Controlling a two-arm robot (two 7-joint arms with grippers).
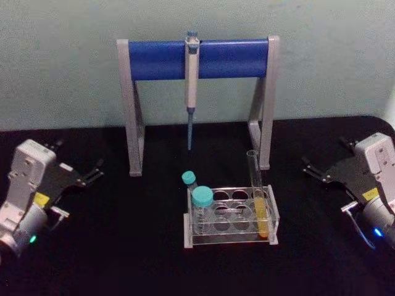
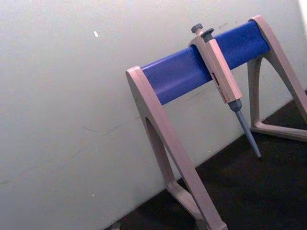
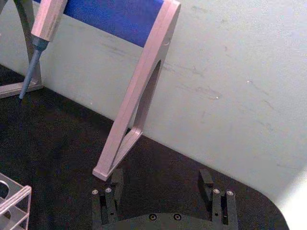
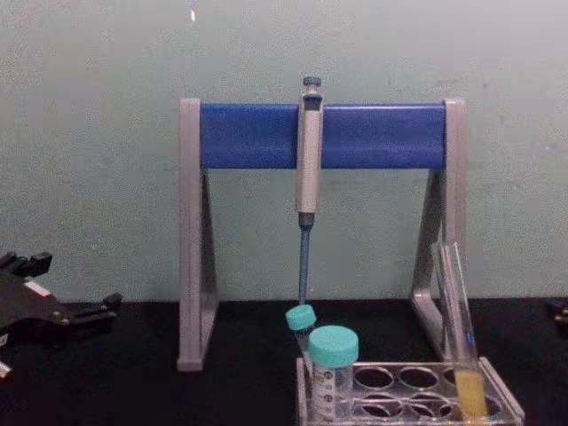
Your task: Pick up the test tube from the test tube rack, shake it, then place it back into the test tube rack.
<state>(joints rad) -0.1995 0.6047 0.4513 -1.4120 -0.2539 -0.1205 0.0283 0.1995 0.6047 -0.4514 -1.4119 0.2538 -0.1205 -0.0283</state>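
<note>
Two grippers flank the work, both low over the black table (image 1: pixel 123 259) and well apart from the glassware: the left gripper (image 1: pixel 97 171) at the left edge and the right gripper (image 1: pixel 308 168) at the right edge, each with its fingers spread and nothing between them. That open, drawn-back stance suits the opening of the task, since the pick has not begun.

One test tube (image 1: pixel 257 194) stands in the test tube rack (image 1: pixel 231 239), in a front hole at the rack's right end. It leans a little because the hole is wider than the glass, and yellow-orange liquid sits in its lower part. Being on the right end, it probably falls to the right gripper.

Two teal-capped vials (image 1: pixel 202 200) occupy the rack's left end, one in front and one behind, well clear of the tube. Behind the one rack stands one pipette stand (image 1: pixel 160 58) with a blue crossbar. One pipette (image 1: pixel 192 80) hangs from it, tip down, so the tip touches nothing.
</note>
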